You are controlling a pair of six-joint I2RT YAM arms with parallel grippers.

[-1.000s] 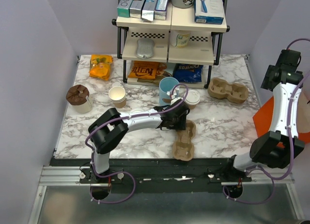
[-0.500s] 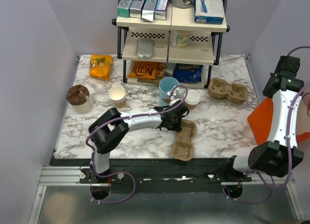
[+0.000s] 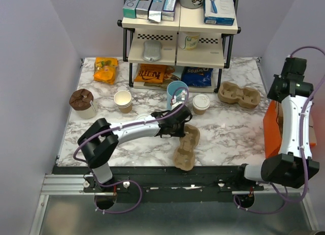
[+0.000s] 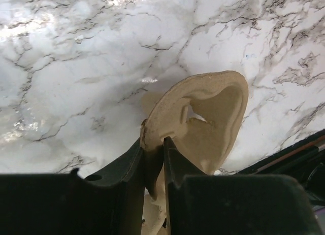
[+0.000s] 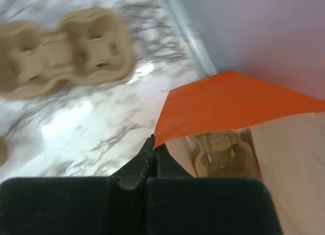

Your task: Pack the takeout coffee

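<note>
Coffee (image 3: 201, 103), white-lidded, stands upright on the tabletop (image 3: 228, 128), at 4 o'clock of the blue cup (image 3: 176, 91) and 1 o'clock of the left pincer (image 4: 162, 143). That pincer is clamped narrow on the rim of a pulp carrier (image 4: 208, 113), whose near end its fingers hide in the wrist view. The right pincer (image 5: 154, 142) pinches the edge of the orange bag (image 5: 238, 103) at the tabletop's 3 o'clock side. A second carrier (image 5: 66, 47) beyond is blurred.

The takeout coffee (image 3: 201, 103), a short tan cup with white lid, stands upright just beside the blue cup (image 3: 175, 91).
</note>
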